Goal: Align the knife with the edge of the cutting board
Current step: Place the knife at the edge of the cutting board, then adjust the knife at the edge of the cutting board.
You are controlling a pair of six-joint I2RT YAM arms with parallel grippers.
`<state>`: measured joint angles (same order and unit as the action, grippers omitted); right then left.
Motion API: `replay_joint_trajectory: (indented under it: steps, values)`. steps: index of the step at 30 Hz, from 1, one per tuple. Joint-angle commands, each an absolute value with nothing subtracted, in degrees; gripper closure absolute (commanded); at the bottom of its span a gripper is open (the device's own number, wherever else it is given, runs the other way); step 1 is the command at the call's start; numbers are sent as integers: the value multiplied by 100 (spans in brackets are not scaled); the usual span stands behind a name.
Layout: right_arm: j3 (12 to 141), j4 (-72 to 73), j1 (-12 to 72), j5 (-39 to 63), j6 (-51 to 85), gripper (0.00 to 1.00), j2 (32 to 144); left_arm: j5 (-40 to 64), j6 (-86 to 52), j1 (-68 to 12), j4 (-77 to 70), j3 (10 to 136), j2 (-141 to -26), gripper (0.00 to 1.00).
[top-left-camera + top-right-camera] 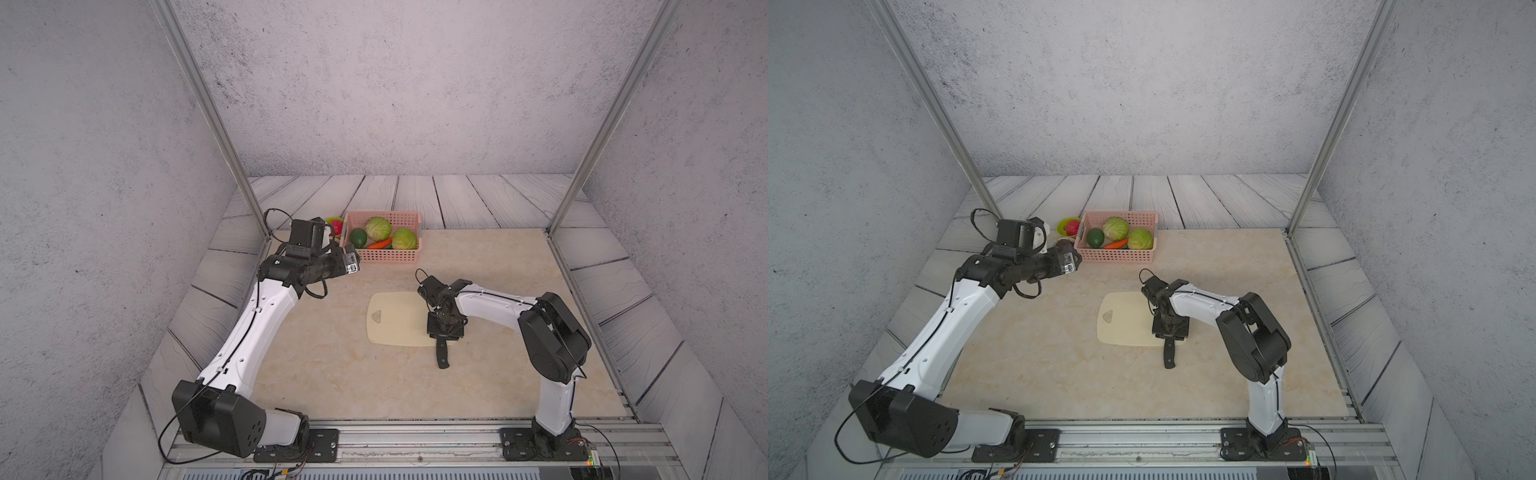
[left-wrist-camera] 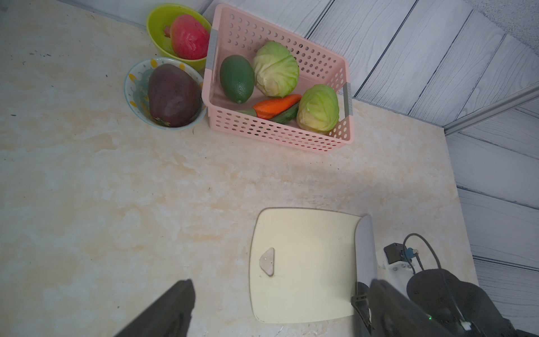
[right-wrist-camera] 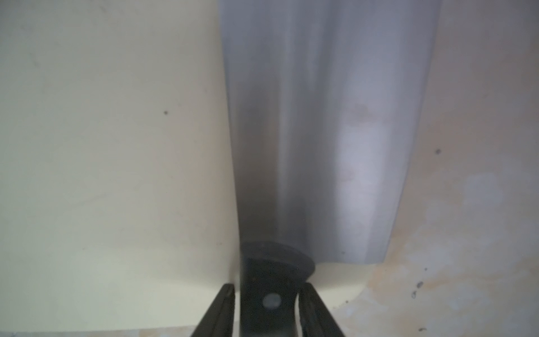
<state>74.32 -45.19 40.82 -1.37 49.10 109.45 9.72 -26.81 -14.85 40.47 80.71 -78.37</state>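
The cutting board (image 1: 395, 320) (image 1: 1125, 320) lies flat at mid-table, its triangular hole at the left short end. The knife (image 1: 442, 355) (image 1: 1169, 355) lies along the board's right short edge, grey blade (image 3: 320, 131) partly on the board (image 3: 116, 146), and the black handle sticks out past the near edge. My right gripper (image 3: 267, 287) (image 1: 444, 332) straddles the handle at the rivet, its jaws slightly apart from it on both sides. My left gripper (image 2: 281, 284) hovers wide open and empty, high above the table left of the board (image 2: 306, 262), near the basket.
A pink basket (image 1: 382, 257) (image 2: 280, 137) of cabbages, an avocado, a carrot and a cucumber stands at the back. Left of it are a green bowl (image 2: 157, 29) with a red fruit and a patterned bowl (image 2: 134, 87) with a purple one. Metal frame posts flank the table.
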Motion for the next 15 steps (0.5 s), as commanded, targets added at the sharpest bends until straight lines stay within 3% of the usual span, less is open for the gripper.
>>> replay_joint_trajectory:
  steps: [1, 8, 15]
  values:
    - [7483, -4640, 4110, -145, 4896, 54, 10948, 1002, -2643, -1432, 4025, 8015, -7816, 2]
    - [7304, -4647, 4122, -165, 4840, 31, 10684, 1019, -2651, -1424, 4025, 8016, -7814, 2]
    - [7167, -4658, 4253, -191, 4790, 26, 10514, 1040, -2643, -1413, 4024, 8008, -7839, 2]
